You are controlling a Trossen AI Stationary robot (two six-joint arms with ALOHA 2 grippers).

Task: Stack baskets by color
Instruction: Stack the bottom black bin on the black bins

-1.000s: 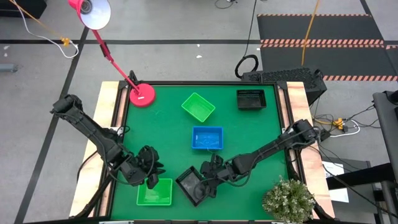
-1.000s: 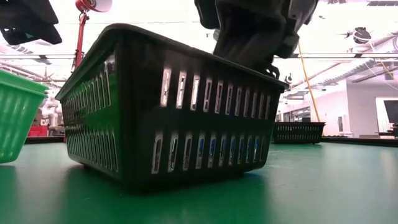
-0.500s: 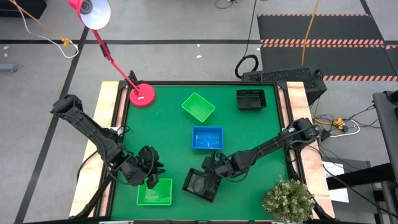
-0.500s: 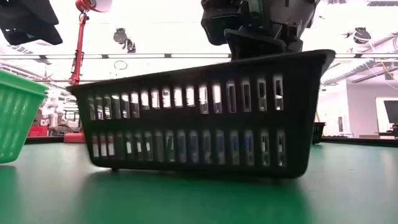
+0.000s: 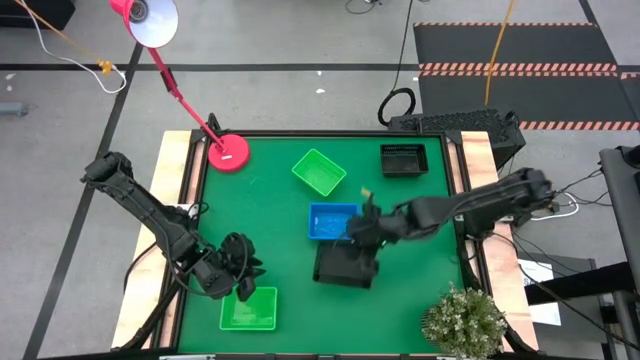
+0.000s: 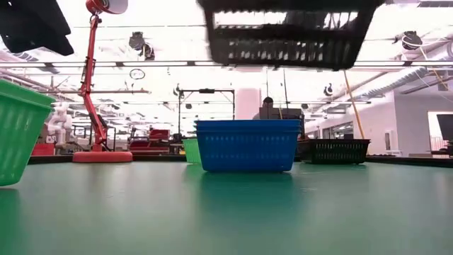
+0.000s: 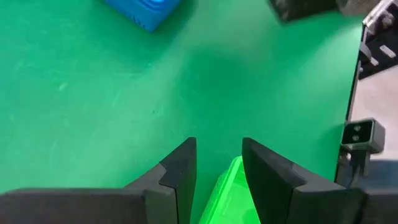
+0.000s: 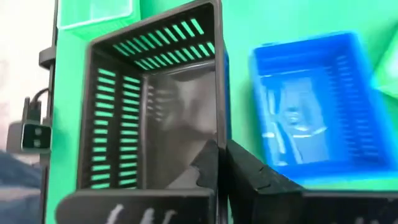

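The right gripper (image 5: 362, 237) closed on the wall of the black basket (image 5: 343, 265) and lifted it off the green table (image 5: 270, 230). It moved from the front edge to beside the blue basket (image 5: 331, 220), now hanging high above it.

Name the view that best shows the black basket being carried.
Right wrist view: the black basket is large in its left half, its wall pinched by the right claw. High view shows it small; low view only its blurred underside; left wrist a corner.
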